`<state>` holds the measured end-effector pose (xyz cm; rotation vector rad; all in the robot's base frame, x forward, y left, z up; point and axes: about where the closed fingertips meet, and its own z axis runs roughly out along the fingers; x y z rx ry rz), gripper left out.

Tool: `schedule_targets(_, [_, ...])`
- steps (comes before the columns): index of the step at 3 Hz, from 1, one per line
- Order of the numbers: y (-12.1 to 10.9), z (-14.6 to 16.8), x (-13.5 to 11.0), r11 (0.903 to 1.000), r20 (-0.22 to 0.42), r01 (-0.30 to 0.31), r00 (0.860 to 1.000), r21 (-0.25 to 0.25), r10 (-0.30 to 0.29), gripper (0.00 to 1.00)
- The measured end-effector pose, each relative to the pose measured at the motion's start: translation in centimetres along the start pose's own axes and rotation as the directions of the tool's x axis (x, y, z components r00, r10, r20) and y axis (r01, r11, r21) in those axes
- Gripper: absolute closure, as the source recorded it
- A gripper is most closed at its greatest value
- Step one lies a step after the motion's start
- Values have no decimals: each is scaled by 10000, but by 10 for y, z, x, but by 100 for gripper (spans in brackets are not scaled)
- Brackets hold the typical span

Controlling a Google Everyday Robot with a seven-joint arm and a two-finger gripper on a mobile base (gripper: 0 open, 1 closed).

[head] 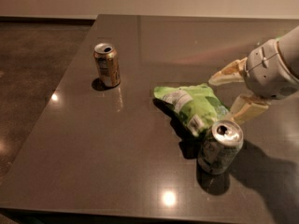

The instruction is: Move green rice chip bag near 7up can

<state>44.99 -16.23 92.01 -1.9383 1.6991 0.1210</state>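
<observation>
Standing nearest the front edge of the desk [93, 162], toward the right, is the 7up can [219, 146], upright with its opened top showing. Just behind it and to its left lies the bag [191, 104], flat and crumpled; its near corner comes right up to the 7up can's rim, though I cannot tell whether the two touch. At the bag's right end is the claw [223, 99], with its fingers spread wide, one behind that end and one in front of it, seemingly clamping nothing. Farther back and well off to the left stands the gold can [106, 64], apart from everything else.

Judging by this layout, the task looks essentially done: the bag rests beside the 7up can. What seems left is only for the claw to draw clear without dragging the bag away.
</observation>
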Motion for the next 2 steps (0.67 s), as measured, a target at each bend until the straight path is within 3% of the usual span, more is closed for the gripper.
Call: schedule_targets(2, [0,0,-1,10000,-8,18,10000,3,-18,0])
